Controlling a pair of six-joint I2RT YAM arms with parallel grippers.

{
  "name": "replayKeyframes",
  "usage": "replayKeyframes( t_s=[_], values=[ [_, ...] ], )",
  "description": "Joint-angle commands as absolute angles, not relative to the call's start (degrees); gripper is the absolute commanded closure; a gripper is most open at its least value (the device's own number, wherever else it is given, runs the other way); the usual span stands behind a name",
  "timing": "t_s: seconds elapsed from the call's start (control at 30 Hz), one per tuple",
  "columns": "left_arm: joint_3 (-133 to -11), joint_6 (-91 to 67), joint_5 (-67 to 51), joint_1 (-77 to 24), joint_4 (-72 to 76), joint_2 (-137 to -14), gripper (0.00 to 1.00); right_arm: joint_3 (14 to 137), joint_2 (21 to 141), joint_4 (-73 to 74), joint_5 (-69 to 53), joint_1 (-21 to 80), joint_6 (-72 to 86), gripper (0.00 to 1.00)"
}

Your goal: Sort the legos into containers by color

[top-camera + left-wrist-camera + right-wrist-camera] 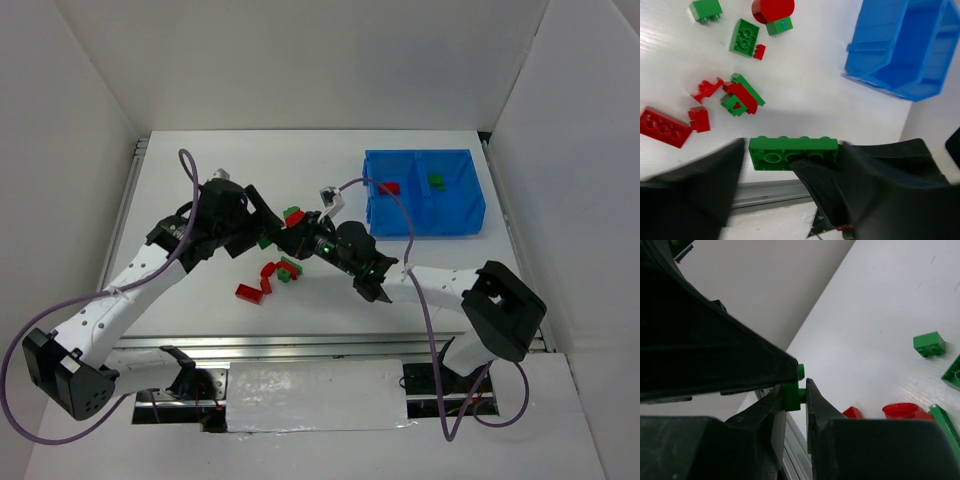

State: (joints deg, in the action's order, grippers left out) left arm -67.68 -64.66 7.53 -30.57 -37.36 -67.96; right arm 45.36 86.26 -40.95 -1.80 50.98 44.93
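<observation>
Red and green legos (792,152), bright blue bin (875,55), white table (810,95), seemingly a pale "1" on one green brick (779,25).

A robotics lab cell: plain white panels (300,60) box in a white table (200,170), with cabled robot arms (120,290) along an aluminium rail (300,347).

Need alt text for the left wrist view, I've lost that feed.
A long green brick is between the open fingers of the left tool. Loose red and green bricks lie on the white table beyond it, left of the blue bin at upper right.
</observation>
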Motion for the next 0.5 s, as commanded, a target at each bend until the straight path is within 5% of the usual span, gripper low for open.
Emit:
replayKeyframes(
  t_s=[0.0, 0.27, 0.37, 0.47],
  values=[
    [-70.8, -61.7, 10.8, -30.8, -37.2, -67.7, 0.01, 43.6, 82.9, -45.7, -2.8, 50.5, 43.2, 1.00],
    [-81.4, -48.0, 18.0, -26.3, -41.8, -73.4, 0.00, 37.0, 69.5, -23.4, 3.2, 32.0, 47.5, 1.00],
    [-79.6, -43.7, 17.5, -25.7, -39.3, -75.2, 0.00, 43.8, 65.9, 3.2, 13.9, 20.9, 45.7, 1.00],
    [-77.2, -42.0, 16.3, -25.0, -37.0, -77.9, 0.01, 51.6, 69.8, 10.7, 16.4, 9.8, 42.9, 1.00]
  ],
)
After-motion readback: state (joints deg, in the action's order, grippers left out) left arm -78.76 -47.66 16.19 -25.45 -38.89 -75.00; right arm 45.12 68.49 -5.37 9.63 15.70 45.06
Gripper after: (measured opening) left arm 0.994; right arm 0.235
